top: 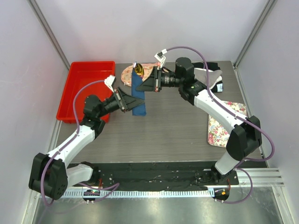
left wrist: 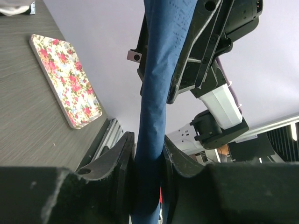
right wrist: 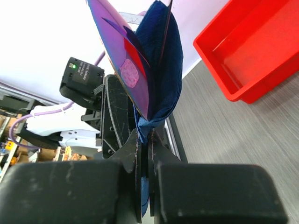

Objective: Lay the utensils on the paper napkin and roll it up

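As left gripper (top: 132, 101) and right gripper (top: 145, 85) clamp the paper napkin (top: 139, 109) aloft, utensils (right wrist: 117, 42) — seemingly — sit inside.

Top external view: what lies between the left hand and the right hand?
The folded dark blue paper napkin, gripped by the left hand and right hand alike; the top external view shows it.
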Action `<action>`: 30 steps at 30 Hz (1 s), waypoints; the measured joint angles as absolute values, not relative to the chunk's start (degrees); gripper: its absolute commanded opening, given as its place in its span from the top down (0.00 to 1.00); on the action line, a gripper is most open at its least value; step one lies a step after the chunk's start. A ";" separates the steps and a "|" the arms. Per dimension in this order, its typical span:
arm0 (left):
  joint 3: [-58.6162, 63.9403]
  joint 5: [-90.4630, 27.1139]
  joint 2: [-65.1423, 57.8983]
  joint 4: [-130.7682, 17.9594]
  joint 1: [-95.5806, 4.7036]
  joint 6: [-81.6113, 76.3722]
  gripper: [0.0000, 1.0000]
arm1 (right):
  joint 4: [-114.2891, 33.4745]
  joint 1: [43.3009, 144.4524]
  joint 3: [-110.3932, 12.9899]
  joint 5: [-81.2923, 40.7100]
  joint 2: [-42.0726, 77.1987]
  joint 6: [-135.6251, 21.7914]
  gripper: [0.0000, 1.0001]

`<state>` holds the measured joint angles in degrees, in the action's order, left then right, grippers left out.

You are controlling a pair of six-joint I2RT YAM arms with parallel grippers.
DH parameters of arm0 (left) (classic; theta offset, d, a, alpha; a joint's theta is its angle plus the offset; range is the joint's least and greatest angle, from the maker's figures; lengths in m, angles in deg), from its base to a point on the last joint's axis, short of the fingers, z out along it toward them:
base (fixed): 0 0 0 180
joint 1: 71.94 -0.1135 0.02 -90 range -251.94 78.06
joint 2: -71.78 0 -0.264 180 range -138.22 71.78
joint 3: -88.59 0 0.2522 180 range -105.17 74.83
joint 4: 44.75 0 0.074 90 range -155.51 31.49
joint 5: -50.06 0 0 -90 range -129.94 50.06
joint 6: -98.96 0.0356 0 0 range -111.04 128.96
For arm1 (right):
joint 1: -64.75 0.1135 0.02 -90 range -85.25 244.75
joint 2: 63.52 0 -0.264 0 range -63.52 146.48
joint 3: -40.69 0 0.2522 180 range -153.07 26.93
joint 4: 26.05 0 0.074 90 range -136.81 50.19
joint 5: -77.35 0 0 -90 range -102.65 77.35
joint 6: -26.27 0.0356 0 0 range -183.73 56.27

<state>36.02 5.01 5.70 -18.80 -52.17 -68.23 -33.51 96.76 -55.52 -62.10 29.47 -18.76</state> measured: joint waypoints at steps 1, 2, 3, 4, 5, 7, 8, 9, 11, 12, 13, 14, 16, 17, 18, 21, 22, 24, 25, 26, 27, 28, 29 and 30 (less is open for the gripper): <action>36.02 4.79 5.70 -19.37 -52.17 -68.23 0.63 | -33.92 96.76 -55.52 -61.97 29.47 -19.24 0.99; 36.02 4.62 5.70 -19.90 -52.17 -68.23 0.60 | -34.23 96.76 -55.52 -61.90 29.47 -19.66 0.99; 36.02 4.42 5.70 -20.27 -52.17 -68.12 0.59 | -34.69 96.76 -55.52 -61.86 29.47 -20.23 0.99; 36.02 4.10 5.72 -20.55 -52.19 -68.01 0.57 | -35.06 96.76 -55.52 -61.84 29.47 -20.49 0.99; 36.02 3.85 5.74 -20.75 -52.21 -67.94 0.56 | -35.50 96.76 -55.52 -61.84 29.47 -20.86 0.99; 36.02 3.40 5.79 -21.14 -52.28 -67.81 0.56 | -36.02 96.76 -55.52 -61.84 29.47 -21.49 0.99; 36.00 3.24 5.83 -21.32 -52.34 -67.64 0.57 | -36.19 96.76 -55.52 -61.86 29.47 -21.67 0.99; 35.96 3.13 5.85 -21.56 -52.37 -67.51 0.58 | -36.30 96.76 -55.52 -61.86 29.47 -21.82 0.99; 35.96 3.05 5.87 -21.80 -52.45 -67.27 0.62 | -36.65 96.76 -55.52 -61.84 29.47 -21.95 0.99; 35.96 2.98 5.87 -22.00 -52.47 -67.11 0.63 | -36.85 96.76 -55.52 -61.84 29.47 -22.02 0.99; 35.96 2.94 5.87 -22.15 -52.47 -67.09 0.65 | -36.92 96.74 -55.52 -61.84 29.47 -22.06 0.99; 35.96 2.85 5.87 -22.32 -52.50 -67.00 0.65 | -36.92 96.72 -55.52 -61.86 29.47 -22.08 0.99; 35.96 2.65 5.90 -22.83 -52.58 -67.00 0.68 | -36.92 96.72 -55.52 -61.84 29.45 -22.13 0.99; 35.96 2.57 5.90 -23.09 -52.69 -67.00 0.70 | -36.92 96.72 -55.50 -61.84 29.45 -22.26 0.99; 35.96 2.57 5.90 -23.33 -52.85 -66.96 0.75 | -36.92 96.72 -55.46 -61.84 29.45 -22.32 0.99; 35.96 2.74 5.96 -23.55 -53.06 -66.50 1.00 | -37.13 96.72 -55.33 -61.45 29.47 -22.67 0.99; 35.89 3.02 6.07 -23.39 -53.04 -65.78 1.00 | -37.40 96.72 -55.28 -61.36 29.47 -22.45 0.95; 35.85 3.13 6.25 -23.77 -53.11 -64.97 1.00 | -37.51 96.69 -55.26 -61.31 29.47 -22.39 0.78; 35.85 3.16 6.36 -24.07 -53.20 -64.40 1.00 | -37.59 96.69 -55.26 -61.27 29.47 -22.39 0.72; 35.85 3.18 6.53 -24.62 -53.26 -63.99 1.00 | -37.72 96.69 -55.26 -61.25 29.47 -22.37 0.66; 35.85 3.22 6.73 -25.52 -53.44 -63.46 1.00 | -38.01 96.72 -55.26 -61.18 29.47 -22.52 0.49; 35.85 3.26 6.81 -26.32 -53.85 -62.74 1.00 | -38.18 96.69 -55.26 -61.16 29.47 -22.76 0.41; 35.85 3.35 6.88 -27.13 -54.44 -62.13 1.00 | -38.25 96.69 -55.26 -61.18 29.47 -22.59 0.33; 35.85 3.31 6.92 -28.12 -55.14 -61.43 1.00 | -38.34 96.61 -55.26 -61.18 29.47 -22.89 0.25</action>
<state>35.85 3.31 6.92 -28.12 -55.14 -61.43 -38.34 96.61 -55.26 -61.18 29.47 -22.89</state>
